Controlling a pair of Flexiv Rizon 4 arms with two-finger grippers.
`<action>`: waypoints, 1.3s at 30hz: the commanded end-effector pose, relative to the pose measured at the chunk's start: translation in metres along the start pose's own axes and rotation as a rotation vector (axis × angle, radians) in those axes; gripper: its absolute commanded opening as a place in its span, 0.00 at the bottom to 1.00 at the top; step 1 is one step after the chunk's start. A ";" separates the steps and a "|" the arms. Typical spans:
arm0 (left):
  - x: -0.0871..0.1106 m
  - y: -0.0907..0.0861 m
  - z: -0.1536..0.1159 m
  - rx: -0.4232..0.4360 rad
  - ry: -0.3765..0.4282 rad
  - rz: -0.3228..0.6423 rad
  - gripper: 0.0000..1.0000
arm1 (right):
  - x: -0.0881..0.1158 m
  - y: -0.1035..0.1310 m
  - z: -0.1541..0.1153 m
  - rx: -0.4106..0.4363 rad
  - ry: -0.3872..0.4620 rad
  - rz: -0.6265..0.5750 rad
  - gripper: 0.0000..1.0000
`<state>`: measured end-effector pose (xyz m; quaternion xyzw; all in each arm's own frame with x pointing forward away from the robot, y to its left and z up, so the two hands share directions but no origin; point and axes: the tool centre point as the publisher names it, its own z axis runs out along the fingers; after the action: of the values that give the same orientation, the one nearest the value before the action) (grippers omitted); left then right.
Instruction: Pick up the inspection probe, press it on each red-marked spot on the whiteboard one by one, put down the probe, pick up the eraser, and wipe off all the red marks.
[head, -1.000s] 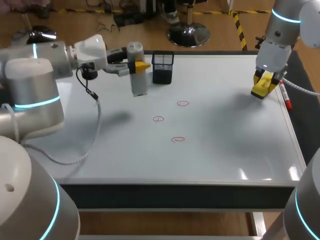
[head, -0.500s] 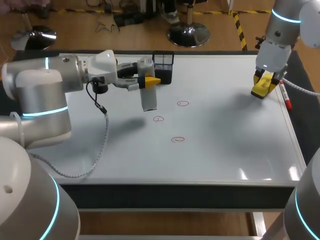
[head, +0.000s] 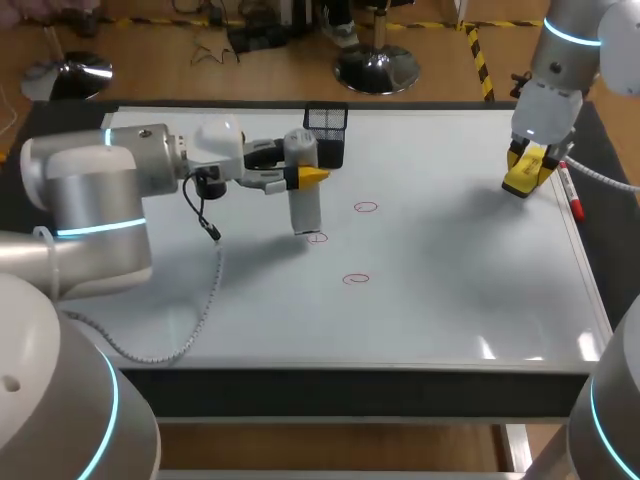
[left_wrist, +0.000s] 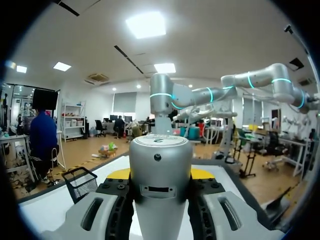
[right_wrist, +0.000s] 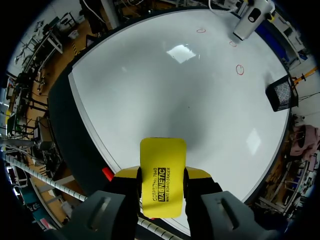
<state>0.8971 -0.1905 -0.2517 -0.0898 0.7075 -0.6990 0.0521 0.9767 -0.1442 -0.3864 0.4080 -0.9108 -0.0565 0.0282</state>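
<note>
Grey plastic sits between the yellow fingertips of your left gripper: it is clamped on the upper body of the inspection probe and holds it upright. Over the last second that arm has lowered the probe and carried it to the right and toward the middle of the whiteboard. Its lower end now stands on or just above the middle red mark; you cannot confirm contact from these views. Judge this as the first press of three, with the rear red mark and the front red mark not yet visited. Your right gripper has not moved. It stays at the whiteboard's right edge, closed on the yellow eraser, beside the red marker, ready for the wipe.
</note>
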 end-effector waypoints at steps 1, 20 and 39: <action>0.000 0.006 0.007 0.004 0.002 0.000 0.00 | 0.000 -0.001 -0.001 0.002 0.004 -0.002 0.00; 0.007 0.023 0.014 -0.018 0.014 0.027 0.00 | 0.000 -0.001 -0.001 0.002 0.004 -0.002 0.00; 0.005 0.034 0.017 -0.024 0.022 0.022 0.00 | 0.000 -0.001 -0.001 0.002 0.004 -0.002 0.00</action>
<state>0.8922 -0.2075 -0.2834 -0.0755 0.7181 -0.6899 0.0517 0.9767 -0.1441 -0.3865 0.4080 -0.9108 -0.0566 0.0281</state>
